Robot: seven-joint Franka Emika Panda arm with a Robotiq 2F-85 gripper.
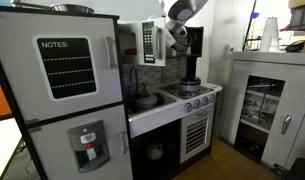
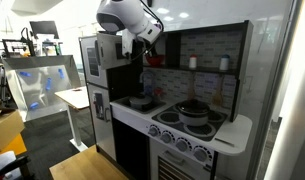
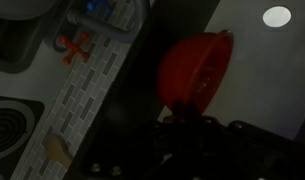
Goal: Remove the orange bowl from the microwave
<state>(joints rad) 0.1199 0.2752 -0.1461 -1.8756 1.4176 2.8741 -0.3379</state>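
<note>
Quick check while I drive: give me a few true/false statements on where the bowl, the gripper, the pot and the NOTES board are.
1. The small round red-orange plastic bowl lies just ahead of the gripper in the wrist view. True.
2. A grey metal pot stands on the white stove top. True.
3. The gripper is down inside the sink. False: it hangs high, level with the small white toy microwave.
4. The NOTES board is on the oven door. False: the black chalkboard is on the tall white fridge.

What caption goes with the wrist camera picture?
Orange bowl just ahead of the gripper, toy stove burner at lower left.
</note>
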